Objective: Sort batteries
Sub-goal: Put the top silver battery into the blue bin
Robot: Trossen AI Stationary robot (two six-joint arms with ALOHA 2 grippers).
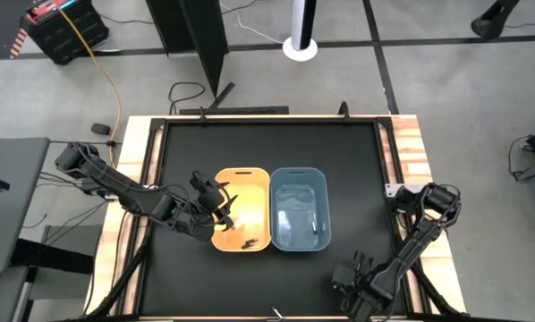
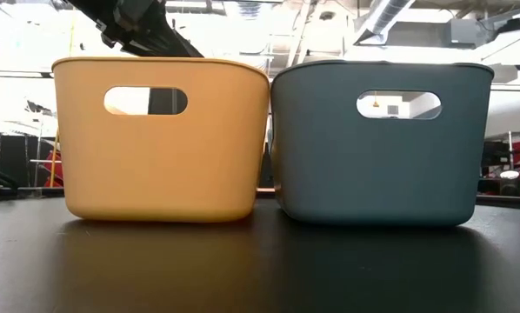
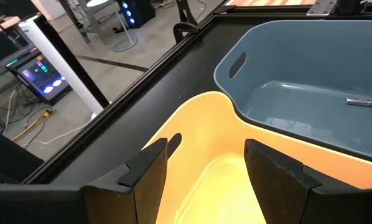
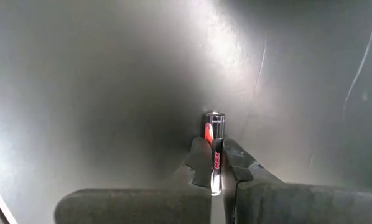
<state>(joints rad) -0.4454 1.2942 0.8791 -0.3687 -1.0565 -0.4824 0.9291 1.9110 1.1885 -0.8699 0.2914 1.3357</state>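
Observation:
My left gripper (image 1: 221, 207) (image 3: 204, 152) is open and hovers over the left half of the orange bin (image 1: 242, 207), touching nothing. A few dark batteries (image 1: 247, 241) lie on the orange bin's floor near its near wall. One dark battery (image 3: 363, 102) lies on the floor of the blue bin (image 1: 299, 207). My right gripper (image 1: 346, 275) (image 4: 214, 146) sits low over the black mat near the table's near edge, right of the bins, shut on a silver and red battery (image 4: 214, 124). My right gripper pinches the silver and red battery between its two fingers (image 4: 201, 158), which lie along its length. The battery's black end (image 4: 214, 118) sticks out past the fingertips. Whether it rests on the mat or is lifted clear does not show.
The two bins (image 2: 160, 139) (image 2: 382, 143) stand side by side, touching, in the middle of the black mat (image 1: 357, 161). A wooden frame (image 1: 409, 152) borders the table. Bare mat lies all around the bins.

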